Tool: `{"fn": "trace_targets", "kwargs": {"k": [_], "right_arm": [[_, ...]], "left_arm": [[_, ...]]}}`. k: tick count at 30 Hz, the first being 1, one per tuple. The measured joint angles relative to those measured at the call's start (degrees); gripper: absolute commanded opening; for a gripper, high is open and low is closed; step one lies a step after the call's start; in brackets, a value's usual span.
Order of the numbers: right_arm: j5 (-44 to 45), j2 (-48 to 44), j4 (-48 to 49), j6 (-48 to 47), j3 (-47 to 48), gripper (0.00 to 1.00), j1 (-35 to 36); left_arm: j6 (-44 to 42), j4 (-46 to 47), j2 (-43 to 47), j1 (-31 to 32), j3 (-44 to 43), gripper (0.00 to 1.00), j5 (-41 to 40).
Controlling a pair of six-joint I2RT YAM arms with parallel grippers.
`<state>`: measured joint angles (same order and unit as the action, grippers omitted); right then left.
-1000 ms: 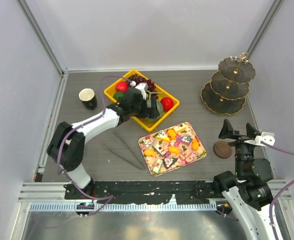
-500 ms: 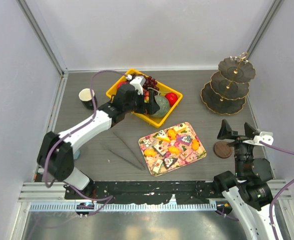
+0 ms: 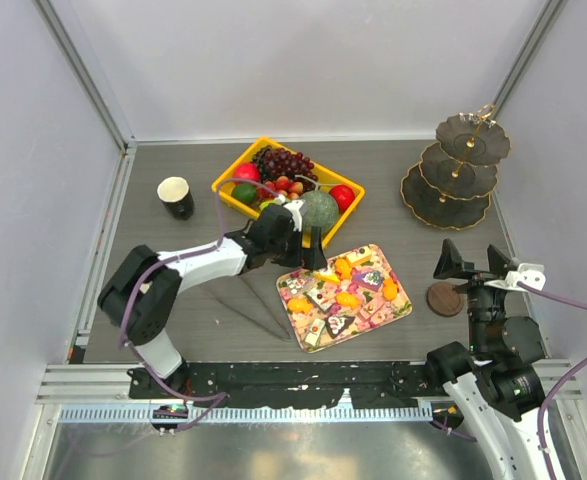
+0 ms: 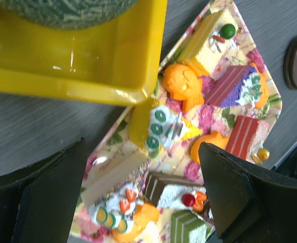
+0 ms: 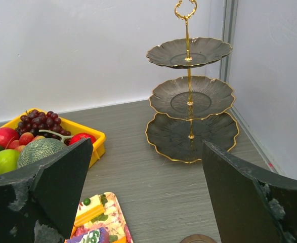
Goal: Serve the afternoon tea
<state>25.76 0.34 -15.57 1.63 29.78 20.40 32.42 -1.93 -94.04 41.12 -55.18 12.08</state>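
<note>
Small orange pastries [image 3: 345, 297] and multicoloured cake pieces [image 3: 318, 297] lie on the floral tray [image 3: 401, 308]. My left gripper [image 3: 305, 252] is open and empty, above the tray's far-left edge beside the yellow bin. In the left wrist view its gripper [image 4: 143, 202] straddles cake pieces [image 4: 176, 195], with an orange pastry [image 4: 181, 83] farther on. The black cup [image 3: 176, 197] stands at the far left. The three-tier stand [image 3: 453, 170] stands bare at the far right, also in the right wrist view [image 5: 188, 101]. My right gripper [image 3: 473, 262] is open and empty. The light-blue cup is out of view.
A yellow bin [image 3: 235, 170] holds grapes, apples, a pear and a melon [image 3: 319, 209]. Metal tongs [image 3: 253, 300] lie left of the tray. A brown round coaster [image 3: 443, 298] lies under my right gripper. Walls enclose the table on three sides.
My left gripper has come off the yellow bin and moved toward me to the tray's edge. The bin turned slightly early on. The right arm has barely moved.
</note>
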Motion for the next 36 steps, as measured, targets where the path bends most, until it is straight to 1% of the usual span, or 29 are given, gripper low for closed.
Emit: {"fn": "trace_targets", "kwargs": {"k": [2,5,8,13,16,18,21,23,26,30,33,36], "right_arm": [[0.0,0.0,0.0,0.0,0.0,0.95,0.0],[0.0,0.0,-0.1,0.0,0.0,0.95,0.0],[-0.2,0.0,-0.2,0.0,0.0,0.95,0.0],[-1.2,1.2,-0.7,0.3,0.3,0.95,0.0],[-2.9,5.0,-3.0,1.6,2.2,0.96,0.0],[-4.8,8.8,-5.5,3.4,4.6,0.95,0.0],[-8.9,16.4,-11.1,7.2,10.1,0.95,0.0],[-12.2,20.9,-14.7,9.4,13.3,0.95,0.0],[-20.0,27.0,-20.5,12.4,16.5,0.96,0.0],[-29.2,32.7,-28.5,15.5,16.5,0.95,0.0],[-33.1,34.1,-31.5,17.3,13.1,0.96,0.3],[-34.0,34.2,-35.1,20.3,8.8,0.95,2.5]], "left_arm": [[0.4,0.2,-3.0,-0.2,-1.9,0.99,0.5],[0.8,1.3,-8.0,-0.9,-7.0,0.99,1.4],[2.1,1.6,-13.2,-2.7,-13.1,0.99,3.5],[3.2,1.7,-20.9,-7.5,-23.9,0.99,4.1],[3.3,0.9,-27.1,-10.9,-33.7,0.99,4.5],[3.4,0.8,-29.6,-12.4,-37.7,0.99,4.7],[3.4,1.2,-30.0,-14.0,-39.5,0.99,5.1],[3.7,2.6,-28.3,-14.6,-38.2,0.99,5.6],[4.7,4.4,-21.5,-14.5,-32.1,0.99,6.5],[4.3,3.6,-6.1,-13.9,-23.4,0.99,6.7],[1.4,-0.3,6.2,-13.6,-21.7,0.99,4.6],[-2.9,-5.1,17.8,-13.6,-21.7,0.99,-0.2]]}}
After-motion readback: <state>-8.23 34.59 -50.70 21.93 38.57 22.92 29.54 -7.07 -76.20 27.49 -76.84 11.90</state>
